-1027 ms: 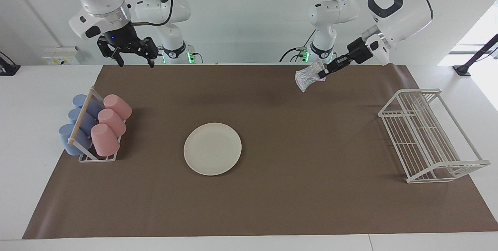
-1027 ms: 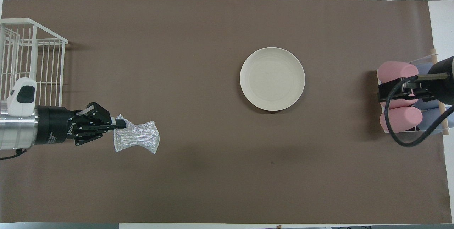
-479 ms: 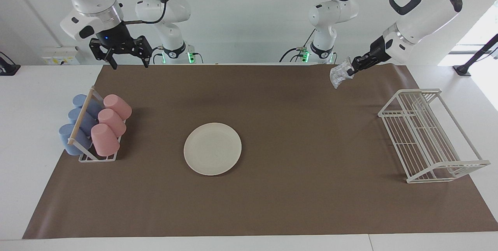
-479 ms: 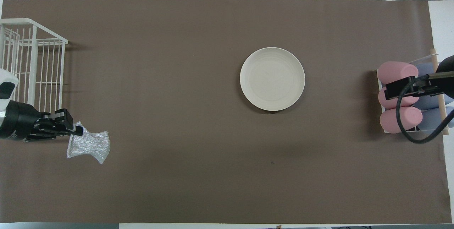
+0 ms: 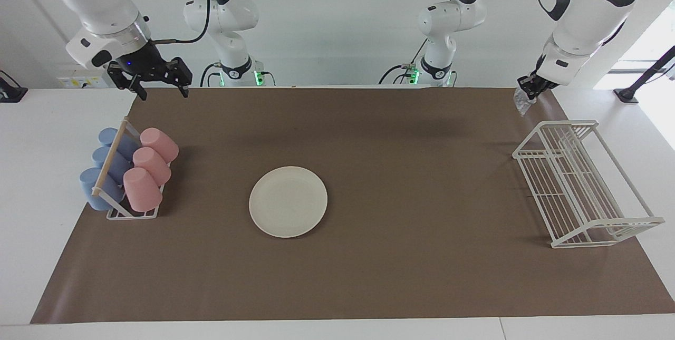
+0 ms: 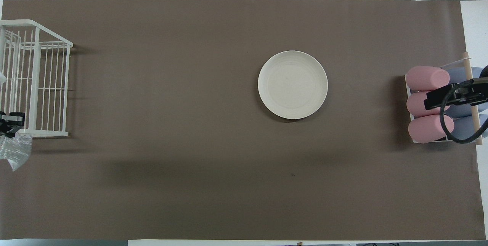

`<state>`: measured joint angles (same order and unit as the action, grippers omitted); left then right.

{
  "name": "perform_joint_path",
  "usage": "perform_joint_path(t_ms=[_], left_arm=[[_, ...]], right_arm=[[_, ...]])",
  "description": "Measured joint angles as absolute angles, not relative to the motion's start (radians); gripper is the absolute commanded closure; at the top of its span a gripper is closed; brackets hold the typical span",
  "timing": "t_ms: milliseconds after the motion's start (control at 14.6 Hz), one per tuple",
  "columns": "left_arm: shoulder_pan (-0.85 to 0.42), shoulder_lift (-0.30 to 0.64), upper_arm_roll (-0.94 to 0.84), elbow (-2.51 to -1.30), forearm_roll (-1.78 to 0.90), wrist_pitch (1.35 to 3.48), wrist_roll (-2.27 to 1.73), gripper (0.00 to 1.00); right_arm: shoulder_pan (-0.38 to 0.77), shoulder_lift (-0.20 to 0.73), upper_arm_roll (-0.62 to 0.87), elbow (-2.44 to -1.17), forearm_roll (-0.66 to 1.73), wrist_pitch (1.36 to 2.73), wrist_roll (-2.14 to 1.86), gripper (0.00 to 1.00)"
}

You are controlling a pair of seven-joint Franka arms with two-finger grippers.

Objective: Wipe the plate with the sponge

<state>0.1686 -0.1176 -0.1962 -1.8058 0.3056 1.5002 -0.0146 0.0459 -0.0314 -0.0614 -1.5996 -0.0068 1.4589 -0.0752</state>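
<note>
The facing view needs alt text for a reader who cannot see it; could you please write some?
A cream plate lies on a brown mat, while the left gripper holds a silvery sponge over the mat's corner near a white wire rack. The right gripper, fingers open, hangs above a rack of cups.

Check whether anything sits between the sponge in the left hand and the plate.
Nothing visible does. The left hand holds the sponge up over the mat's corner, beside the wire rack. Only bare brown mat lies between there and the plate. The rack and the cup holder stand off that line.
</note>
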Motion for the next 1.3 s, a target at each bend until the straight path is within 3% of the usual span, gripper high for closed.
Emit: perform_joint_path(t_ms=[342, 616, 890, 1301], left_arm=[[0.131, -0.081, -0.2, -1.797, 0.675, 1.543, 0.081, 1.0], [0.106, 0.039, -0.201, -1.798, 0.93, 1.659, 0.082, 1.0], [0.107, 0.153, -0.196, -1.797, 1.067, 1.767, 0.032, 1.0], [0.035, 0.259, -0.199, -1.788, 1.122, 1.75, -0.353, 1.0]], right_arm=[[0.047, -0.032, -0.06, -1.6, -0.007, 1.525, -0.062, 0.0], [0.051, -0.032, -0.056, -1.601, -0.007, 1.533, -0.042, 0.0], [0.049, -0.032, -0.057, -1.601, -0.007, 1.535, -0.041, 0.0], [0.05, -0.032, -0.054, -1.601, -0.007, 1.536, -0.041, 0.0]])
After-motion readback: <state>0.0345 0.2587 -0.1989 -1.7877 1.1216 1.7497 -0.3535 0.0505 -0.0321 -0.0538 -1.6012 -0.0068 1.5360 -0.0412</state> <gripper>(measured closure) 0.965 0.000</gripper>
